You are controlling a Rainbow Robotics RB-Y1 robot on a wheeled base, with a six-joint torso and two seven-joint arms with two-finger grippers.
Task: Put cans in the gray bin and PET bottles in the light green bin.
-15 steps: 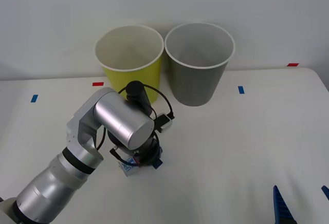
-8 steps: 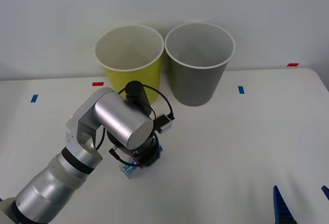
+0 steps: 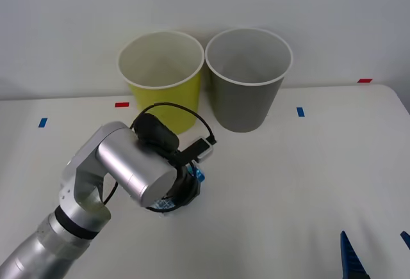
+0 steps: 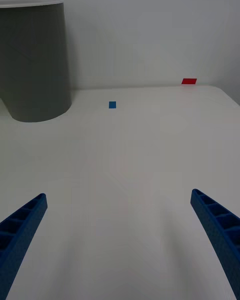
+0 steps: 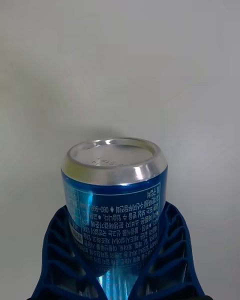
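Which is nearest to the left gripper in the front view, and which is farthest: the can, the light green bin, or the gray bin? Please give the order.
1. The can: held between the left gripper's fingers, low over the table.
2. The light green bin: behind the gripper, at the table's back.
3. The gray bin: behind and to the right, beside the green one.

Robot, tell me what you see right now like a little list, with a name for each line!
holding: the left claw is shut on the blue can, low over the white table
can: silver end showing, fingers on both sides
gray bin: upright at the back of the table, nothing seen inside
light green bin: upright to the left of the gray bin, nothing seen inside
other claw: the right claw is open, waiting near the table's front right
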